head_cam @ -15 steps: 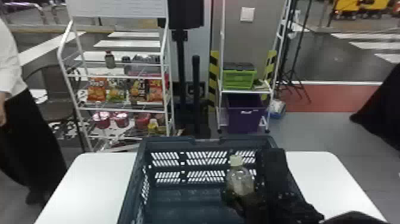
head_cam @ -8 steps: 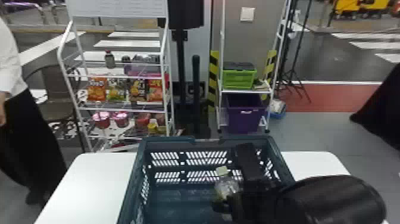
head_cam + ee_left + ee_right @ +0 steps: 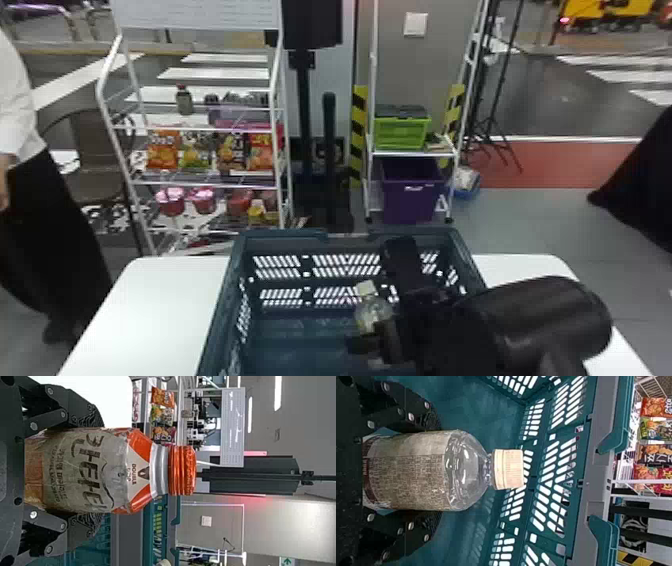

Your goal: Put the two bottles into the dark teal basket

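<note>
In the head view my right gripper point(image 3: 376, 336) is opening around a clear bottle point(image 3: 369, 314) with a pale cap, tilted inside the dark teal basket point(image 3: 274, 235). The right wrist view has the right gripper point(image 3: 434, 471) with its fingers on both sides of that bottle point(image 3: 468, 471), basket wall point(image 3: 595, 475) beyond. The left wrist view has my left gripper point(image 3: 95, 471) shut on the other bottle point(image 3: 138, 473), which has an orange cap and a printed label. Part of the basket point(image 3: 148, 534) lies behind it.
The white table point(image 3: 150, 310) extends on both sides of the basket. Behind it stand a snack shelf point(image 3: 205, 185) and a rack with a green crate point(image 3: 401, 131) and a purple bin point(image 3: 412, 195). My right forearm point(image 3: 545, 320) crosses the basket's right side.
My right gripper and its bottle have moved left and slightly lower within the basket, and more of the right forearm has come into the head view.
</note>
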Robot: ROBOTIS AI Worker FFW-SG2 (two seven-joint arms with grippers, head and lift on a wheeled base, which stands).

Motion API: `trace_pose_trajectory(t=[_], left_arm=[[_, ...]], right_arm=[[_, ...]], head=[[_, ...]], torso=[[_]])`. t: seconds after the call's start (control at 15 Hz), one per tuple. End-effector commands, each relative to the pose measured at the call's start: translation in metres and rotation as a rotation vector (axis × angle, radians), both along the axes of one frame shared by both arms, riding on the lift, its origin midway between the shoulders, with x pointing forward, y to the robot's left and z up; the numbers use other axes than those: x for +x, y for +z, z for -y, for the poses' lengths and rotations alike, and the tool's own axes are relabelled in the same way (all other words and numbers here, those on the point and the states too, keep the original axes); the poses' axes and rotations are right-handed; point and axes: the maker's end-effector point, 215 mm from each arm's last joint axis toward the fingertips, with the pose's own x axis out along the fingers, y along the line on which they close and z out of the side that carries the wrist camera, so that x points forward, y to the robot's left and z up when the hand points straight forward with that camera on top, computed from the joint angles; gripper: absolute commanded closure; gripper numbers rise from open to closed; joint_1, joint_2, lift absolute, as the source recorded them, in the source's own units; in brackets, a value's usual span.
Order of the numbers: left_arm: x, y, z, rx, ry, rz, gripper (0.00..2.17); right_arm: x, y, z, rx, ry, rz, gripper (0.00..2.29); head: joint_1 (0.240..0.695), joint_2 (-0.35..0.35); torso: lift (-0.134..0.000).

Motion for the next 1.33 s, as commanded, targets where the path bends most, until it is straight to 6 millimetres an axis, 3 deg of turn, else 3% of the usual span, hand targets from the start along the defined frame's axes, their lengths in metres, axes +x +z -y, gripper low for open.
trace_pose_trajectory(t=[0.0,0.2,0.33,0.53,0.67,0.87,1.27], left_arm=[[0.001,0.001,0.000,0.000,-0.002,0.002,2.15],[0.001,0.003,0.000,0.000,-0.003,0.005,2.15],[0.001,0.003,0.000,0.000,-0.002,0.006,2.15],[0.003,0.005,-0.001,0.000,-0.003,0.011,2.15],[0.005,0.006,-0.002,0.002,-0.005,0.013,2.15],[0.010,0.006,-0.001,0.003,-0.006,0.013,2.15],[0.013,0.010,0.000,0.003,-0.007,0.015,2.15]], right_arm=[[0.001,0.001,0.000,0.005,-0.001,0.000,0.00],[0.001,0.008,-0.003,0.021,0.002,0.015,0.02],[0.016,0.038,-0.014,0.087,-0.002,0.133,0.02],[0.031,0.076,0.007,0.144,-0.036,0.343,0.02],[0.029,0.104,0.020,0.207,-0.064,0.503,0.02],[0.001,0.123,0.042,0.266,-0.087,0.644,0.02],[-0.083,0.097,0.114,0.270,-0.210,0.711,0.02]], head=[[0.499,0.000],[0.499,0.000],[0.499,0.000],[0.499,0.000],[0.499,0.000],[0.499,0.000],[0.499,0.000]], torso=[[0.000],[0.000],[0.000],[0.000],[0.000],[0.000],[0.000]])
